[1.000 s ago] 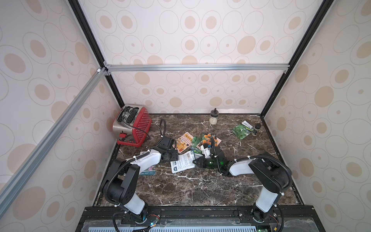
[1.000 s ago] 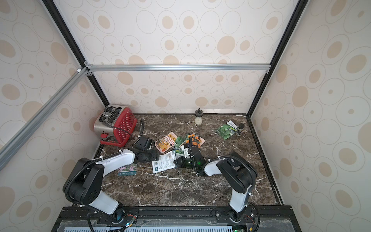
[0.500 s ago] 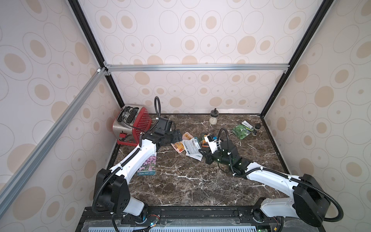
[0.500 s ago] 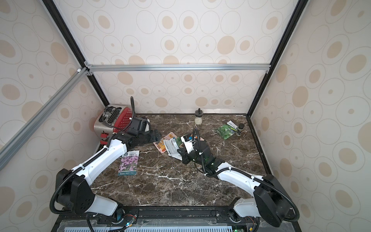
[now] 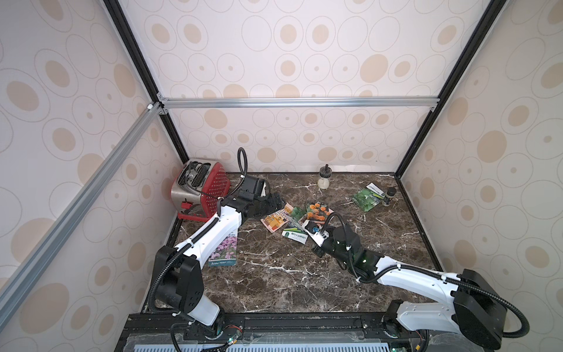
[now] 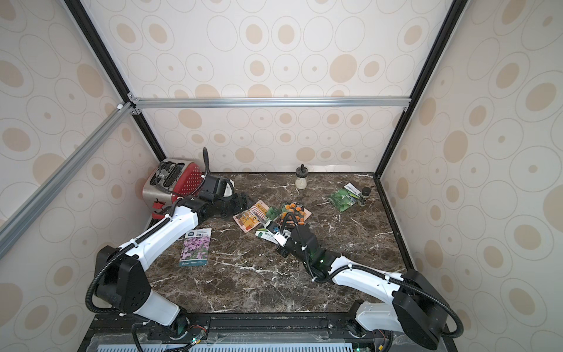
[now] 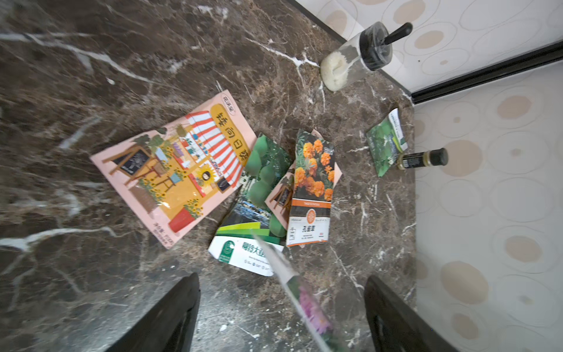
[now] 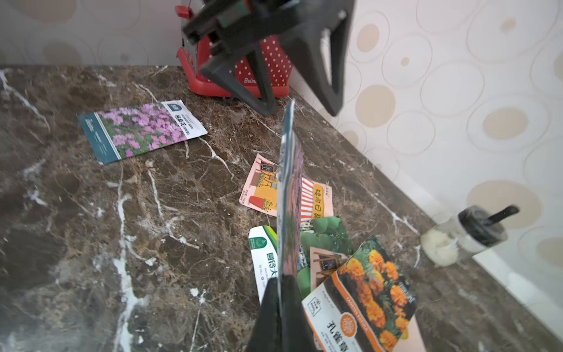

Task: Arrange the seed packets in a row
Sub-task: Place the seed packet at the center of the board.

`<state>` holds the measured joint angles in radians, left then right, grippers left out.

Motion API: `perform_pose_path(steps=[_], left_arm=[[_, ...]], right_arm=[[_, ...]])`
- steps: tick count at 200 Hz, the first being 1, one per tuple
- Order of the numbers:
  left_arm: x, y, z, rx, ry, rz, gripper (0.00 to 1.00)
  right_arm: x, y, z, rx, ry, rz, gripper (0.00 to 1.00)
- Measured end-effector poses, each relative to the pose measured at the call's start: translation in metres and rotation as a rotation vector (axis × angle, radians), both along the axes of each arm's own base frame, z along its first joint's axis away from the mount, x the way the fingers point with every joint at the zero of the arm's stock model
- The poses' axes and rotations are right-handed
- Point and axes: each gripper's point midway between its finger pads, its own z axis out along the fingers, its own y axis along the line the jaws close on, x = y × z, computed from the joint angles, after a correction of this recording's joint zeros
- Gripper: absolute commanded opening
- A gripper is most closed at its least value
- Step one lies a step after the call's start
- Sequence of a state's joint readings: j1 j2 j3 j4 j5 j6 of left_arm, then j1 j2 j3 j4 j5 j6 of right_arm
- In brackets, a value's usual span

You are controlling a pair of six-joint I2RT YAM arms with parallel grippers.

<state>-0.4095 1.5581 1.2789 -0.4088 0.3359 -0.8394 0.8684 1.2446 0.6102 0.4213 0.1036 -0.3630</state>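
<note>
Barely begun: one purple-flower packet (image 6: 196,248) lies alone near left on the table (image 5: 274,283). The left end effector (image 5: 274,203) hangs released beside the overlapping middle heap (image 7: 313,183); the right end effector (image 8: 278,301) grasps another purple packet (image 8: 289,183) edge-up. A green packet (image 5: 367,198) sits far right.

The left arm (image 5: 213,234) and the right arm (image 5: 420,274) share one build: smooth white link shells set between bulky matte-black joint housings (image 5: 179,283), whose flat faces carry small recessed screws. A ribbed black cable (image 5: 245,166) runs outside each arm, strapped on with white ties. A green light (image 5: 363,261) glows on the right arm's black forearm. The left gripper (image 7: 281,275) has plain black wedge-shaped fingers (image 7: 170,314).
</note>
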Motion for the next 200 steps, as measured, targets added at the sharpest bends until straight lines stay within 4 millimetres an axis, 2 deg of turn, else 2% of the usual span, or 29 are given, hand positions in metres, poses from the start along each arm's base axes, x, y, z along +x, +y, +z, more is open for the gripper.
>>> perform_pose_path(steps=[36,63,110,161,200], left_arm=[[0.003,-0.015,0.007,-0.114,0.020,0.001,0.83],[0.002,-0.021,0.011,-0.166,0.029,-0.003,0.83],[-0.005,-0.019,0.004,-0.162,0.063,0.003,0.82],[-0.012,-0.016,0.008,-0.168,0.063,0.005,0.81],[-0.017,-0.016,-0.002,-0.170,0.093,0.007,0.79]], right_arm=[[-0.002,0.011,-0.001,-0.084,-0.166,0.006,0.00],[0.004,0.014,-0.005,-0.152,-0.261,-0.023,0.00],[0.012,0.011,-0.004,-0.216,-0.410,-0.095,0.00],[0.021,0.014,-0.005,-0.273,-0.563,-0.156,0.00],[0.022,0.017,-0.004,-0.281,-0.619,-0.180,0.00]])
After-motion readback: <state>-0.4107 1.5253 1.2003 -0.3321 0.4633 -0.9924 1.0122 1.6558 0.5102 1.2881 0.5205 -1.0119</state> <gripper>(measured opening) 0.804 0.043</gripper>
